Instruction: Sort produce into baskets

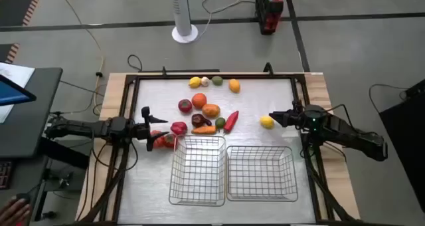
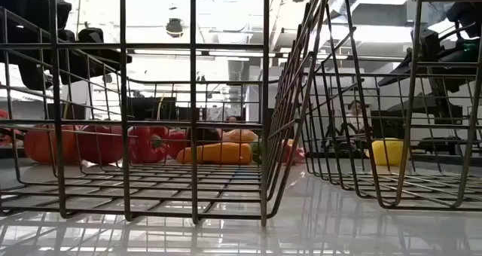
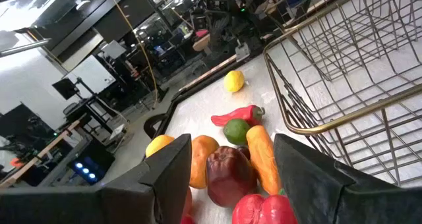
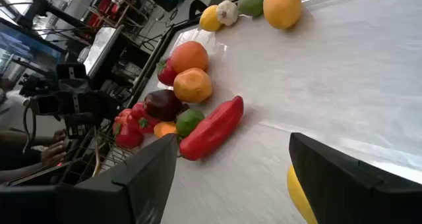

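The produce lies in a cluster at mid-table: an orange (image 1: 199,100), a dark purple piece (image 1: 200,120), a carrot (image 1: 204,129), a long red pepper (image 1: 230,121) and a red bell pepper (image 1: 178,127). Several more pieces lie at the far edge (image 1: 212,82). A yellow lemon (image 1: 266,122) lies apart to the right. Two wire baskets (image 1: 197,169) (image 1: 261,173) stand side by side at the near edge. My left gripper (image 1: 149,127) is open just left of the red bell pepper (image 3: 264,211). My right gripper (image 1: 272,117) is open at the lemon (image 4: 298,191). My right gripper comes level from the table's right side, and the lemon (image 4: 297,188) lies just inside one finger (image 4: 343,178). I cannot tell whether that finger touches it. The lemon rests on the table.
A red tomato (image 1: 163,140) lies by the left gripper's near finger, next to the left basket's far left corner. A raised dark frame (image 1: 219,76) borders the table top. There is bare table between the lemon and the far-edge produce.
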